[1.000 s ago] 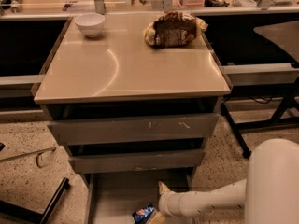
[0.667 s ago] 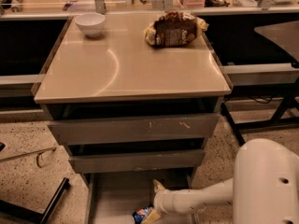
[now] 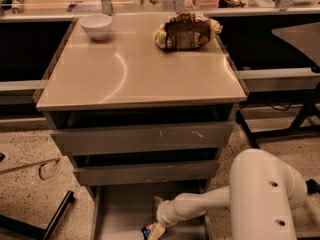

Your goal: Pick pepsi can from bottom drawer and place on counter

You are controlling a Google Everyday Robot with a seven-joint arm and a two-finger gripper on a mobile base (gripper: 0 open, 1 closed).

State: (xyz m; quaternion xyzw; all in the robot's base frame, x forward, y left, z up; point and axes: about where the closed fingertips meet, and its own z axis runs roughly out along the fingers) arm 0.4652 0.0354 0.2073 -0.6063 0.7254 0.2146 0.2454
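The pepsi can [image 3: 147, 232], blue with a bit of white, lies on the grey floor of the open bottom drawer [image 3: 120, 211] at the lower edge of the view. My gripper [image 3: 156, 227] reaches into the drawer from the right on a white arm [image 3: 200, 205] and is right at the can. One of its fingertips reaches the lower edge. The beige counter [image 3: 135, 74] tops the drawer unit above.
A white bowl [image 3: 96, 25] stands at the counter's back left. A brown crinkled snack bag [image 3: 186, 31] lies at the back right. Two upper drawers [image 3: 142, 136] stick out slightly above the bottom one. Black chair legs [image 3: 55, 216] stand on the speckled floor at left.
The arm has swung left and lower into the bottom drawer, bringing the gripper over the pepsi can. The can has stayed in place.
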